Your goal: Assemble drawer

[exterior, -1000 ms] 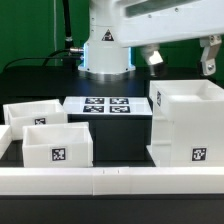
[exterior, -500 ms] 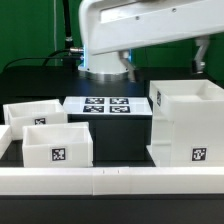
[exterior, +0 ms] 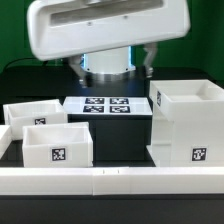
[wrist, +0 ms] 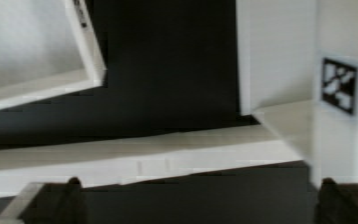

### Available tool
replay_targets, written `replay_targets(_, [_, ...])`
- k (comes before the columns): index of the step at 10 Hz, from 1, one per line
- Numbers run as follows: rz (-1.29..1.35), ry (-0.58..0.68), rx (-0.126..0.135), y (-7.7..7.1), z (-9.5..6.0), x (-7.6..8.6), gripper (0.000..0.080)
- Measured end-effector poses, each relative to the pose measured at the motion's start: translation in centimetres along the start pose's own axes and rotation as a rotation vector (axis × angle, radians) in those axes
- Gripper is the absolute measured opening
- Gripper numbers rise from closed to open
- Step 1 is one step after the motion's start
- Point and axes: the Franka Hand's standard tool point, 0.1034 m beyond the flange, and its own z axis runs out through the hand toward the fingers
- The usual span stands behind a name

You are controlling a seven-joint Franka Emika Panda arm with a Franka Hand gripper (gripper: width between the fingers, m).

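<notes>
The tall white housing (exterior: 186, 124) stands at the exterior view's right, its top open and a tag on its front. Two smaller white trays (exterior: 35, 113) (exterior: 57, 143) sit at the left, the nearer one tagged. In the exterior view a large white arm link covers the top and the gripper's fingers show below it. In the wrist view the gripper (wrist: 201, 200) is open and empty, its dark fingertips (wrist: 60, 195) wide apart. It hangs near the low white rail, in front of the housing's tagged wall (wrist: 297, 70) and a tray (wrist: 34, 55).
The marker board (exterior: 105, 104) lies flat behind the trays, in front of the robot base. A low white border rail (exterior: 110, 180) runs along the front edge and also shows in the wrist view (wrist: 158, 155).
The arm has swung toward the exterior view's left. Its white link now fills the top of the view, and the gripper has left its place above the housing.
</notes>
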Motion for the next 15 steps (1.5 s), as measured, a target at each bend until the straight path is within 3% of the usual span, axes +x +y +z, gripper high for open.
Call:
replay_targets(2, [-0.052, -0.004, -0.005, 0.1, 0.1, -0.1, 0.0649])
replay_targets(5, [-0.196, -0.001, -0.039, 3.6, 1.1, -1.5, 0.0649])
replay_targets(6, [-0.216, 0.020, -0.065, 4.7, 1.8, -1.9, 0.0649])
replay_targets(7, [-0.213, 0.019, -0.072, 6.1, 3.0, -2.8, 0.0649])
replay_targets(11, [-0.220, -0.074, -0.050, 5.5, 3.4, -3.6, 0.0649])
replay_targets(13, [-0.281, -0.178, -0.079, 5.9, 5.3, -4.6, 0.0649])
replay_targets(15, [-0.280, -0.151, -0.098, 6.4, 6.6, -4.7, 0.0649])
